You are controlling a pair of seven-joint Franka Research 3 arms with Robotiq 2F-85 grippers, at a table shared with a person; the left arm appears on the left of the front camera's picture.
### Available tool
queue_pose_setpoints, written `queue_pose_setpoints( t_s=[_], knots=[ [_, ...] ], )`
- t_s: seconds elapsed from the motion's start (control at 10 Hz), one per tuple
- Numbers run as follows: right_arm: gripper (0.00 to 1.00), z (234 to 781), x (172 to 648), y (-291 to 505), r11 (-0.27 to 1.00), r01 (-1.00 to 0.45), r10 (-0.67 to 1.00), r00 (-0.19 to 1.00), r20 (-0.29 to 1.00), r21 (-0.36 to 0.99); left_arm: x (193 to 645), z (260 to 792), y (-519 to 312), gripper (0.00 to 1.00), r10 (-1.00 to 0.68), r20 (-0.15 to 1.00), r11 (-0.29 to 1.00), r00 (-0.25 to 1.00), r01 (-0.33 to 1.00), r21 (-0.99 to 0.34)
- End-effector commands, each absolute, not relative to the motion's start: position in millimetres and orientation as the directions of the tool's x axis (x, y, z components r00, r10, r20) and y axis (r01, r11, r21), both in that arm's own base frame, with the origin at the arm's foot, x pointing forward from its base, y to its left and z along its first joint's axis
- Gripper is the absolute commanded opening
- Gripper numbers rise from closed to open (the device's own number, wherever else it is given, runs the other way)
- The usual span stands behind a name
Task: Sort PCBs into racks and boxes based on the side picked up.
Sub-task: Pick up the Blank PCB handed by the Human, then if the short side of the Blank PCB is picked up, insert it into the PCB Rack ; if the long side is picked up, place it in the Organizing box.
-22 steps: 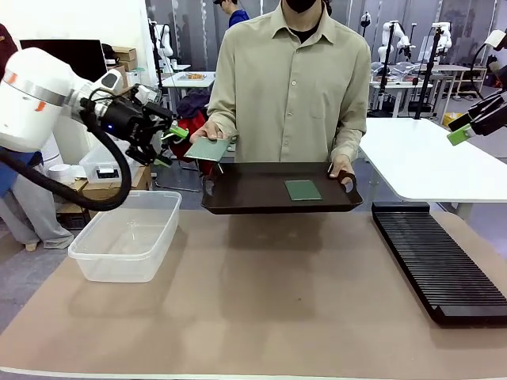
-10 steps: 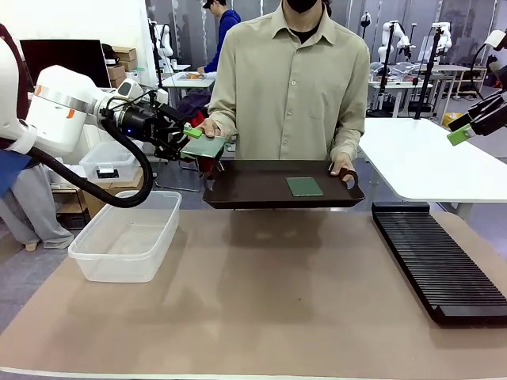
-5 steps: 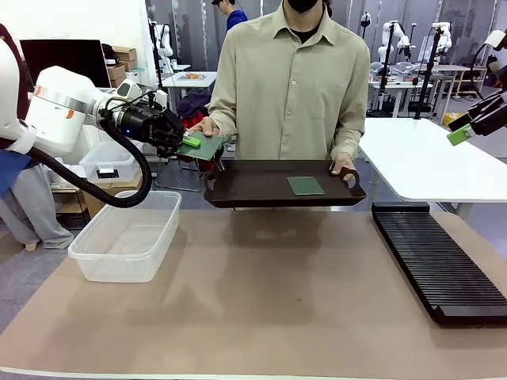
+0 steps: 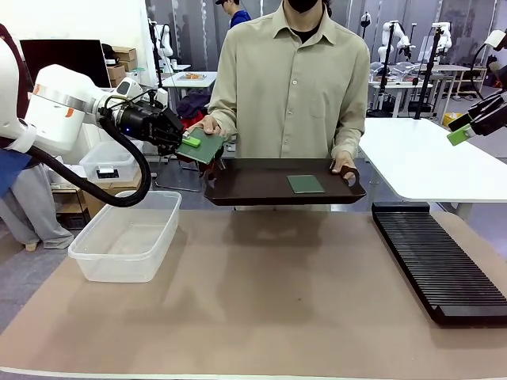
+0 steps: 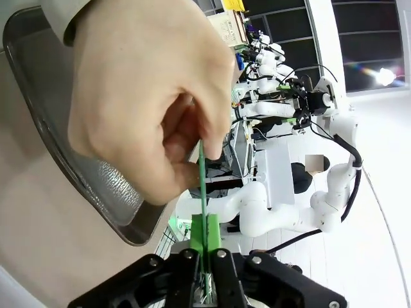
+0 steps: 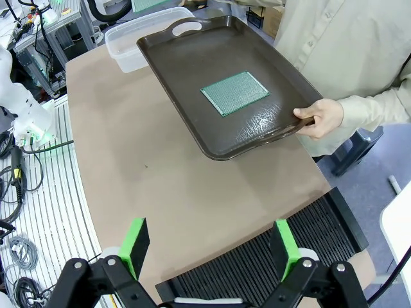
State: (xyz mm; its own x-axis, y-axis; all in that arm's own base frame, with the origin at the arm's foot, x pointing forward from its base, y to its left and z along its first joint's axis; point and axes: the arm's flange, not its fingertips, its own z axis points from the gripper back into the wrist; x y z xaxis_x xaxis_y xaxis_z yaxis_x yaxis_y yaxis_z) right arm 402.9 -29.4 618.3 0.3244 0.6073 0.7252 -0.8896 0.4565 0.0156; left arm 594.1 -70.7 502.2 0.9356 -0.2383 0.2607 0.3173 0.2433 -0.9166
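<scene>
Flanking the tabletop (image 4: 277, 309), the box (image 4: 119, 261) sits lower left, the rack (image 4: 440, 261) right. Upper left, the left gripper (image 4: 190, 142) has its fingers pinching a PCB (image 4: 209, 149) the person's hand (image 4: 208, 125) also grips; pulling early could tear it loose. The right gripper (image 6: 210, 239) has its fingers spread.
</scene>
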Motion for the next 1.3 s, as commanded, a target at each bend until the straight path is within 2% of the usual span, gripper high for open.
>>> queue_pose_setpoints(
  t_s=[0.0, 0.2, 1.2],
  knots=[
    [1.0, 617.6, 403.6, -29.5, 0.44, -0.898, 0.601, 0.312, 0.736, 0.022, 595.1, 504.4, -69.0, 0.0, -0.249, 0.271, 0.229, 0.93, 0.328, -0.916],
    [1.0, 617.6, 403.6, -29.5, 0.44, -0.898, 0.601, 0.312, 0.736, 0.022, 589.9, 507.7, -70.0, 0.0, -0.216, 0.251, 0.257, 0.944, 0.303, -0.918],
    [1.0, 617.6, 403.6, -29.5, 0.44, -0.898, 0.601, 0.312, 0.736, 0.022, 594.2, 503.0, -71.4, 0.0, -0.239, 0.262, 0.243, 0.935, 0.319, -0.916]
  ],
)
